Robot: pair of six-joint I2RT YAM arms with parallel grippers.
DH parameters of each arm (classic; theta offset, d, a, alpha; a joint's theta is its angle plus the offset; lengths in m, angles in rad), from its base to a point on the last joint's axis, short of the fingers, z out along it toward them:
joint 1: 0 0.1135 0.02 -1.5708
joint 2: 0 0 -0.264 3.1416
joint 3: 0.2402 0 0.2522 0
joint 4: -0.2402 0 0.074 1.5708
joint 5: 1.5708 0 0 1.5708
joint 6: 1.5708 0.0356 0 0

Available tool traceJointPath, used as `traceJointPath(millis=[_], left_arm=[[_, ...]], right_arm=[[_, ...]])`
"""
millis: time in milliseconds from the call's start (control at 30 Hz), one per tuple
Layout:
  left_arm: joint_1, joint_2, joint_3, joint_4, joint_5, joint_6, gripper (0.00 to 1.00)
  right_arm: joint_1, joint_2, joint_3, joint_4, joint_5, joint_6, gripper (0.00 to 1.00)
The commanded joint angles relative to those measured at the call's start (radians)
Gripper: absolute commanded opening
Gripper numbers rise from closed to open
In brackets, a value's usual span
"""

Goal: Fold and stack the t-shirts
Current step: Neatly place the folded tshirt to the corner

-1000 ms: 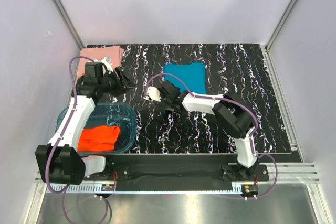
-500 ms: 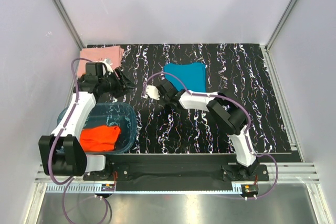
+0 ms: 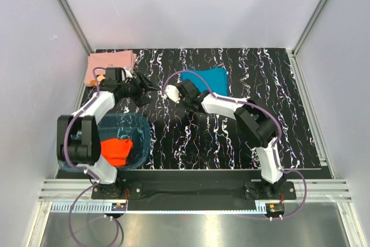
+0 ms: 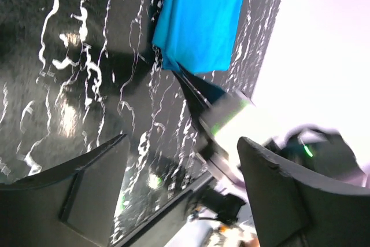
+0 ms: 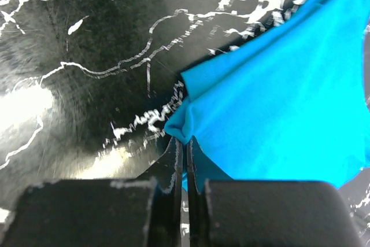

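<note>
The teal-blue t-shirt (image 3: 213, 78) lies folded on the black marbled table, at the back centre. My right gripper (image 3: 192, 89) is at its near left corner. In the right wrist view this gripper (image 5: 186, 138) is shut on that corner of the teal-blue t-shirt (image 5: 277, 96), with a small fold bunched at the tips. My left gripper (image 3: 149, 85) stands open above the table left of it, holding nothing. Its open fingers (image 4: 95, 186) point towards the teal-blue t-shirt (image 4: 202, 15). The salmon-pink t-shirt (image 3: 110, 62) lies folded at the back left. The orange-red t-shirt (image 3: 115, 148) sits in the tub.
A clear blue-tinted plastic tub (image 3: 140, 128) stands at the near left beside the left arm. The table's back edge meets the white walls, and metal rails run along the near edge.
My right gripper moved back to the teal-blue t-shirt's corner and shut on it. The left arm swung back and right, and its jaws opened wider.
</note>
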Motion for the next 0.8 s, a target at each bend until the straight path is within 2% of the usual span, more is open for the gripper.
traceJointPath(millis=[0,167,233,367,533,767], left_arm=[[-0.018,0.072,0.074,0.142,0.073,-0.123,0.82],[-0.065,0.192,0.171,0.164,0.065,-0.202,0.85],[-0.079,0.241,0.184,0.212,0.061,-0.266,0.95],[-0.123,0.316,0.202,0.287,0.058,-0.375,0.96],[-0.156,0.388,0.240,0.260,0.003,-0.406,0.97],[-0.189,0.502,0.280,0.307,-0.017,-0.508,0.96]], right_arm=[[-0.021,-0.116,0.044,-0.018,-0.039,0.049,0.00],[-0.035,-0.154,0.044,-0.022,-0.068,0.081,0.00],[-0.049,-0.162,0.039,-0.019,-0.094,0.091,0.00],[-0.059,-0.164,0.034,-0.019,-0.116,0.115,0.00],[-0.070,-0.176,0.040,-0.015,-0.124,0.134,0.00],[-0.078,-0.200,0.039,-0.020,-0.131,0.143,0.00]])
